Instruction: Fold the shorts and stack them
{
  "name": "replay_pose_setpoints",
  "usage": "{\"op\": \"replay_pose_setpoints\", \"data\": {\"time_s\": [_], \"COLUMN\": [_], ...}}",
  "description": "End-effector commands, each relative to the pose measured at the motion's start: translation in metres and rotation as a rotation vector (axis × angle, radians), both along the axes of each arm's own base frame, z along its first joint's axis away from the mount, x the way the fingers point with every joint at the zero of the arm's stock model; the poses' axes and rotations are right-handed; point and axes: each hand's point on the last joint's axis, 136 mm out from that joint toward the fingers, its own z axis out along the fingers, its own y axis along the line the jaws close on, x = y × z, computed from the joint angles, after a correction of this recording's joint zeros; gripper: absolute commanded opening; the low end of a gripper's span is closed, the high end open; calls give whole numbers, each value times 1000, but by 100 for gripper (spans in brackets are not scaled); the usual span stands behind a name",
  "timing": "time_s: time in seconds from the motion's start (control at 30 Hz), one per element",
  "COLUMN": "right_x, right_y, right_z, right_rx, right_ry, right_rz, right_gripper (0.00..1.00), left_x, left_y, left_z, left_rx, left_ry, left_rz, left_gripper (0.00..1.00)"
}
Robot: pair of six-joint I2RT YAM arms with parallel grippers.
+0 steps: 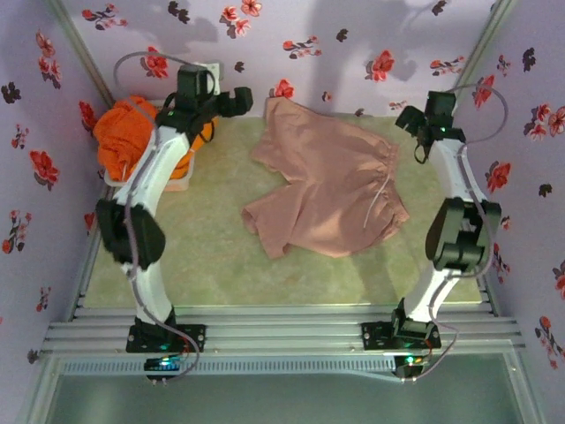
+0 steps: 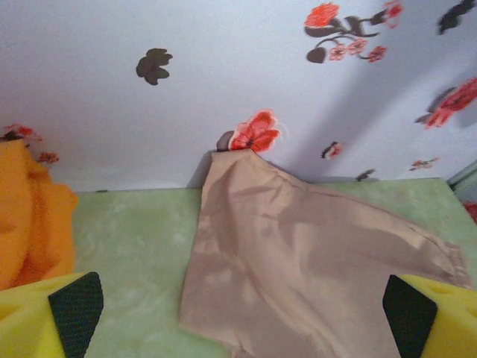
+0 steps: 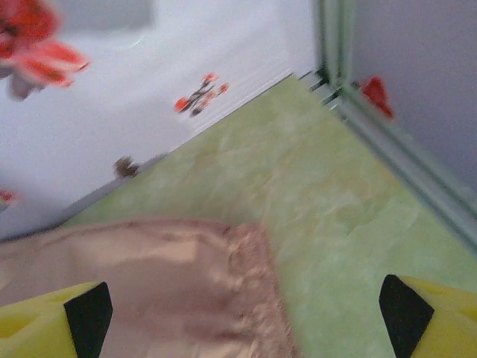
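Left gripper [image 2: 242, 317] and right gripper [image 3: 246, 317] hover, jaws wide apart; the pink shorts [image 1: 327, 181] look limp and light, best pinched at the gathered waistband [image 1: 386, 172]

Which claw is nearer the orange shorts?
Left. The left claw hangs open just right of the orange shorts; the right claw is across the table, beyond the pink shorts.

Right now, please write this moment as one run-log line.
pink shorts: spread, unfolded | orange shorts: heaped far left | left gripper: open, empty | right gripper: open, empty
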Motion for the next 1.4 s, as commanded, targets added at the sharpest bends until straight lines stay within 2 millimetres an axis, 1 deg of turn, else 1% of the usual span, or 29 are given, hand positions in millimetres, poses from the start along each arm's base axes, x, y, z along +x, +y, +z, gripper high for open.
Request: {"op": "replay_pose_setpoints", "data": {"time_s": [0.0,0.07,0.13,0.2,0.23,0.3,0.4,0.47,0.57,0.67,0.77,0.8,0.87,0.93,1.07,1.1,1.17,1.2,1.23,1.3,1.37], "right_x": [-27,-48,-70,-93,-103,-123,-149,-167,-188,-202,-209,-211,-213,-214,-216,-217,-218,-219,-220,-221,-223], "right_y": [48,72,92,110,117,133,153,170,184,187,185,184,184,186,188,188,187,186,186,185,184], "right_z": [24,21,15,9,0,-3,-8,-14,-26,-34,-39,-39,-40,-40,-42,-42,-45,-46,-48,-48,-50], "right_rx": [104,128,138,146,155,176,171,149,113,102,97,95,94,95,95,94,89,86,84,80,74], "right_ry": [-63,-59,-51,-46,-31,-36,-39,-31,-14,-2,8,10,14,12,20,21,25,28,31,31,34], "right_rz": [136,203,259,302,319,372,448,512,567,578,576,573,574,580,585,585,583,582,579,578,577], "right_gripper": [95,96,97,97,97,97,97,97,97,98,98,98,98,98,98,98,97,97,97,97,97], "left_x": [-40,-70,-98,-123,-132,-146,-152,-151,-147,-148,-148,-148,-146,-143,-135,-133,-128,-126,-123,-115,-106], "left_y": [0,-4,-7,-10,-12,-17,-23,-28,-29,-32,-32,-31,-30,-31,-30,-30,-27,-26,-25,-26,-28], "left_z": [-26,-52,-85,-125,-142,-175,-208,-223,-242,-262,-279,-284,-291,-294,-300,-301,-299,-295,-289,-268,-237], "left_rx": [-27,-29,-30,-58,-62,-47,-19,-2,9,17,40,50,69,81,130,139,160,165,167,168,171], "left_ry": [53,110,179,260,292,337,395,417,450,495,528,537,551,547,543,540,522,508,490,444,383], "left_rz": [15,-3,-10,1,2,-1,-2,-6,11,22,31,36,50,51,60,64,80,86,90,89,85], "left_gripper": [99,99,99,99,98,95,90,85,78,72,68,67,62,54,32,26,10,4,0,0,0]}}
